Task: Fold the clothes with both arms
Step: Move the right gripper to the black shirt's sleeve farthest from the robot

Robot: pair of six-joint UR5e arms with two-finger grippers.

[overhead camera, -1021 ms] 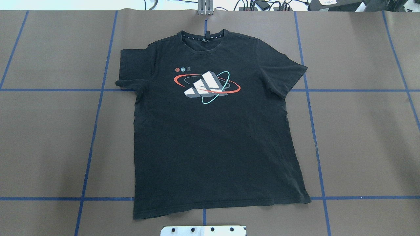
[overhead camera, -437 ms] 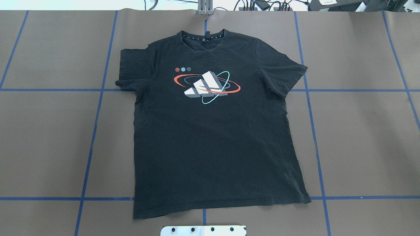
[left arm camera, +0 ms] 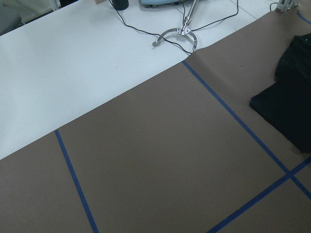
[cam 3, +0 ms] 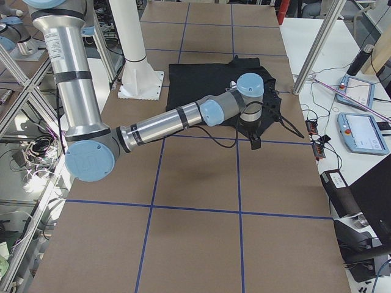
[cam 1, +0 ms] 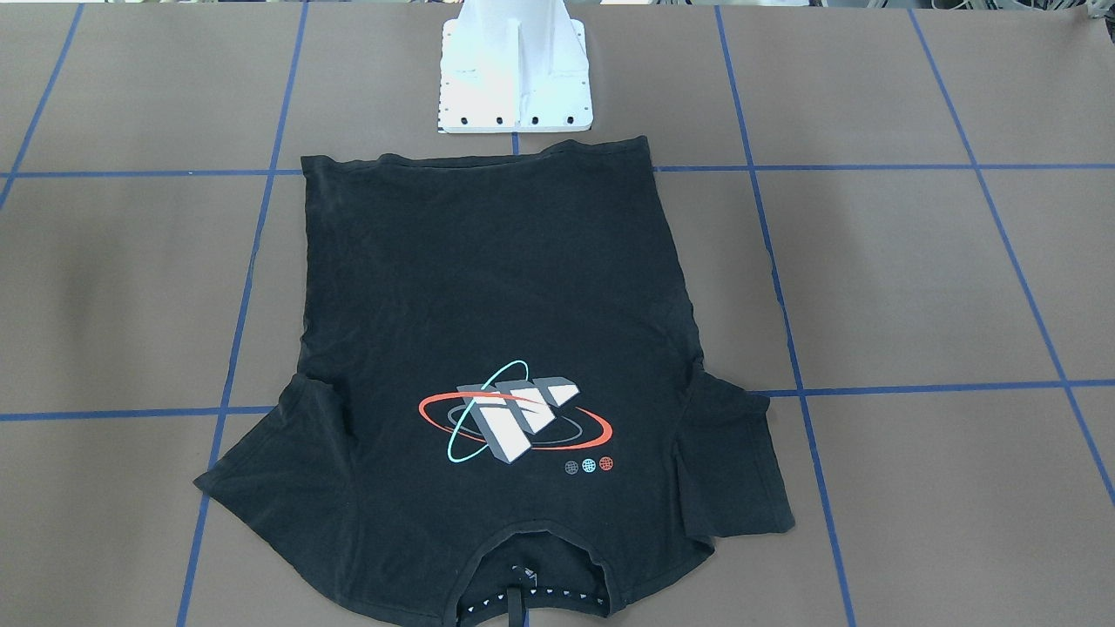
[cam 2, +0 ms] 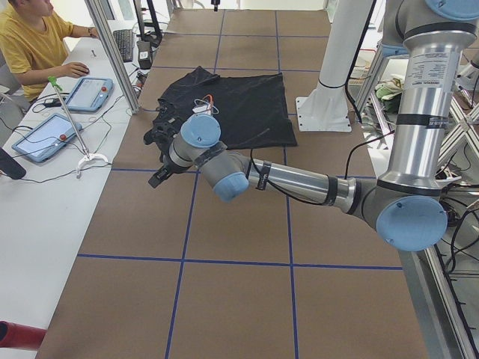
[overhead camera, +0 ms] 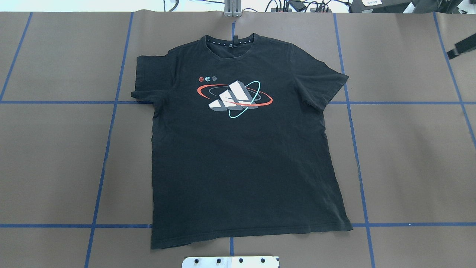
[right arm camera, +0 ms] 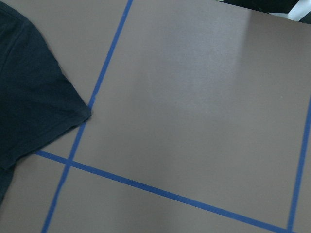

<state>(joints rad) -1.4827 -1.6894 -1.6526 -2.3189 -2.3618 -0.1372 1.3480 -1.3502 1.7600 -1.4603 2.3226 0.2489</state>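
t-shirt [overhead camera: 241, 156]: count 1, black, short sleeves, lying flat and face up on the table [overhead camera: 409, 149], which is brown with blue tape lines [overhead camera: 111, 123] in a grid. it sits mid-table, straight out from the white pedestal base [cam 1: 514, 78].

- long axis runs from the robot outward. hem [overhead camera: 253, 234] is just beside the base, collar [overhead camera: 230, 46] points away toward the far edge.
- sleeves: 2, spread to either side, one on the robot's left [overhead camera: 148, 80] and one on its right [overhead camera: 323, 83].
- logo print [overhead camera: 234, 97] on the chest: 3 slanted white bars with grey sides, 1 red ellipse and 1 teal ellipse crossing them, and a row of 3 small dots (red, teal, grey) beside it. any lettering is too small to read.
- inside the collar there is a row of small white marks and a small tag, neither readable.

arms: 2, neither touching the shirt.

- left arm [cam 2: 299, 179] reaches along the table. left gripper [cam 2: 159, 178] hangs near the left sleeve. whether its jaws are apart or together i cannot tell.
- right arm [cam 3: 165, 125] reaches out likewise. right gripper [cam 3: 255, 143] points down just off the right sleeve. its jaw state i cannot tell either.
- each wrist view shows brown table, tape lines and an edge of black cloth.
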